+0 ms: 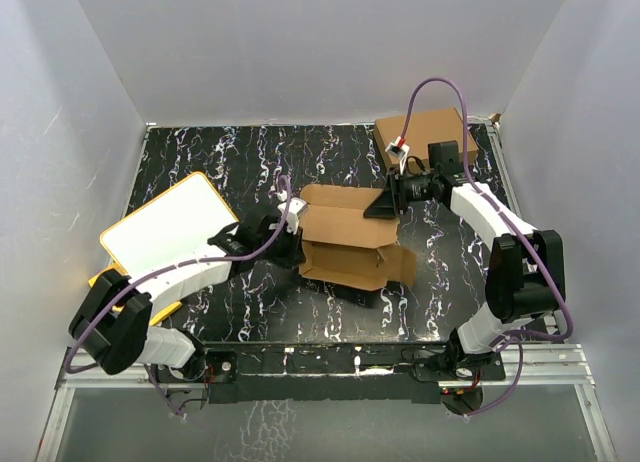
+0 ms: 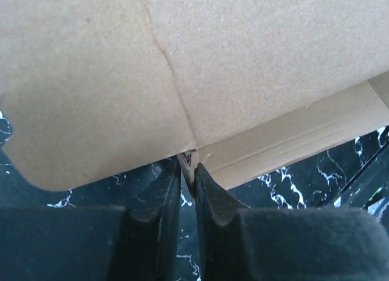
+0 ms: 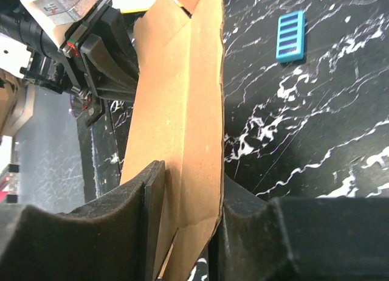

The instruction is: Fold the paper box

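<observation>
The paper box point(image 1: 345, 244) is a brown die-cut cardboard sheet, partly folded, in the middle of the black marbled table point(image 1: 220, 162). My left gripper point(image 1: 290, 244) is at its left end. In the left wrist view this gripper point(image 2: 187, 166) is shut on a thin cardboard edge of the paper box point(image 2: 243, 80), pinched at the very fingertips. My right gripper point(image 1: 385, 204) is at the box's far right corner. In the right wrist view its jaws point(image 3: 191, 177) stand apart, with an upright folded flap of the paper box point(image 3: 182, 111) between the fingers.
A larger ready-made brown box point(image 1: 425, 132) stands at the back right, just behind the right gripper. A white board with a yellow rim point(image 1: 165, 232) lies at the left beside the left arm. A small blue ribbed piece point(image 3: 290, 36) lies on the table.
</observation>
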`<state>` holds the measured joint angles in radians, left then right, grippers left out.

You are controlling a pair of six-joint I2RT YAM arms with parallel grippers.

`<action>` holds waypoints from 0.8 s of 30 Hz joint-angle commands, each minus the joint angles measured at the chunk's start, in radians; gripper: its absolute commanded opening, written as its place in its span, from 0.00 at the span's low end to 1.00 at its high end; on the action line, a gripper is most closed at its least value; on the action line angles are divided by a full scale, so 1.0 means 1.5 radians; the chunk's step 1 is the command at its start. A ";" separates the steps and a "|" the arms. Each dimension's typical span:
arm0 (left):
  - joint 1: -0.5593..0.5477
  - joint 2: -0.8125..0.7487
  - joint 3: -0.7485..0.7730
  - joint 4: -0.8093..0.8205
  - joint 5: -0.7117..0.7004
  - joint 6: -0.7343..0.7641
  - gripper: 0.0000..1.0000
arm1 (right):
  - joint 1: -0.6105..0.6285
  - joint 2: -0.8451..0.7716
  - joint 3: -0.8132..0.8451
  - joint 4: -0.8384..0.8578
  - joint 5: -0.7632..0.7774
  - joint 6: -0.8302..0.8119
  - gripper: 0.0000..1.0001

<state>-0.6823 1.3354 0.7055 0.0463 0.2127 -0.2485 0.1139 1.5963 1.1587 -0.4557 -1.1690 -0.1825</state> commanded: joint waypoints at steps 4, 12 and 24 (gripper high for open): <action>0.009 0.090 0.135 -0.258 0.042 0.061 0.00 | 0.004 -0.018 -0.103 0.199 -0.013 0.145 0.22; 0.010 0.160 0.202 -0.294 -0.007 0.028 0.10 | 0.002 -0.004 -0.192 0.310 0.030 0.238 0.09; 0.010 0.167 0.170 -0.223 -0.039 -0.026 0.17 | 0.003 0.000 -0.224 0.355 0.054 0.278 0.09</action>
<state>-0.6685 1.6108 0.9775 -0.3340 0.1856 -0.2531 0.1131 1.5967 0.8284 0.0040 -1.0931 0.2127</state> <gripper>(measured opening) 0.189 0.104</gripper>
